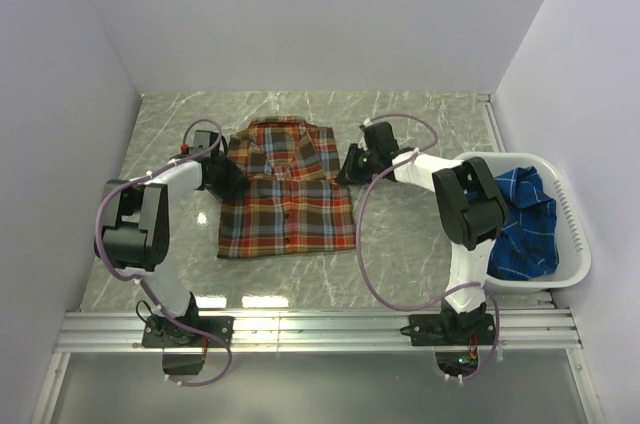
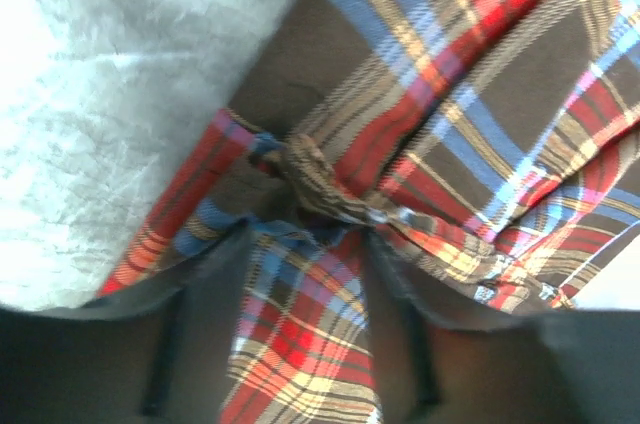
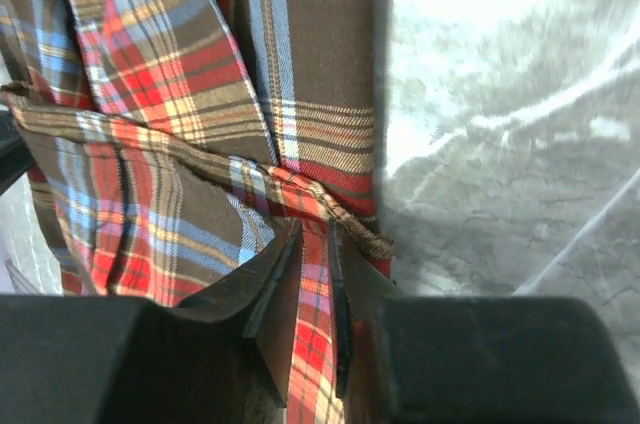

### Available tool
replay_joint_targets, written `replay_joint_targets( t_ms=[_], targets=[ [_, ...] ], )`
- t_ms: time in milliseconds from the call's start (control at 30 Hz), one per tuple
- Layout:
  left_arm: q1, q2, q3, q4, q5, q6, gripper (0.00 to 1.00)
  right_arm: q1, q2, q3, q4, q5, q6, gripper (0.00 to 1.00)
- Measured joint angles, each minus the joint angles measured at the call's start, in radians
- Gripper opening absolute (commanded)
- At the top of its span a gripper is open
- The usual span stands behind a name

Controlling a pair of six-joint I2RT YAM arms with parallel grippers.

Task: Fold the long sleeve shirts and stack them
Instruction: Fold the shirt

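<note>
The red-orange plaid shirt [image 1: 288, 199] lies folded into a rectangle in the middle of the table, collar toward the back. My left gripper [image 1: 228, 176] is at its left edge, opening around a bunched fold of the cloth [image 2: 320, 184], which fills the gap between the fingers [image 2: 205, 324]. My right gripper [image 1: 350, 166] is at the shirt's right edge, slightly open and opening just above the cloth. The bright blue plaid shirt [image 1: 525, 224] lies crumpled in the basket.
The white plastic basket [image 1: 578, 244] stands at the right edge of the grey marble table [image 1: 180, 124], next to the right arm. White walls enclose the table at the left, back and right. A metal rail runs along the near edge.
</note>
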State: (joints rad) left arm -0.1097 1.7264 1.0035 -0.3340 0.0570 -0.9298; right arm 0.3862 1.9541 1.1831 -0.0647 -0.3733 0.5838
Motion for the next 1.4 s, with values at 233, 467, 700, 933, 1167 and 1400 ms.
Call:
replay_joint_targets(
  t_ms=[233,467,700,933,1167,1400],
  targets=[
    [0.003,-0.069,0.011,-0.025,0.009,0.032,0.99,0.006,-0.069,0.066,-0.037,-0.015,-0.044,0.50],
    [-0.125,-0.358,-0.093,-0.049,0.023,0.071,0.82,0.075,-0.273,-0.056,-0.009,-0.158,-0.074,0.50],
    [-0.265,-0.483,-0.351,-0.019,0.122,0.013,0.55,0.272,-0.233,-0.104,-0.024,-0.328,-0.102,0.45],
    [-0.220,-0.341,-0.385,0.039,0.172,-0.037,0.51,0.326,0.048,0.042,-0.133,-0.401,-0.127,0.44],
    [-0.110,-0.166,-0.259,0.135,0.240,-0.055,0.56,0.262,0.198,0.255,-0.237,-0.403,-0.145,0.43],
    [-0.098,-0.207,-0.231,0.145,0.228,-0.032,0.62,0.170,0.197,0.300,-0.259,-0.372,-0.182,0.43]
  ],
)
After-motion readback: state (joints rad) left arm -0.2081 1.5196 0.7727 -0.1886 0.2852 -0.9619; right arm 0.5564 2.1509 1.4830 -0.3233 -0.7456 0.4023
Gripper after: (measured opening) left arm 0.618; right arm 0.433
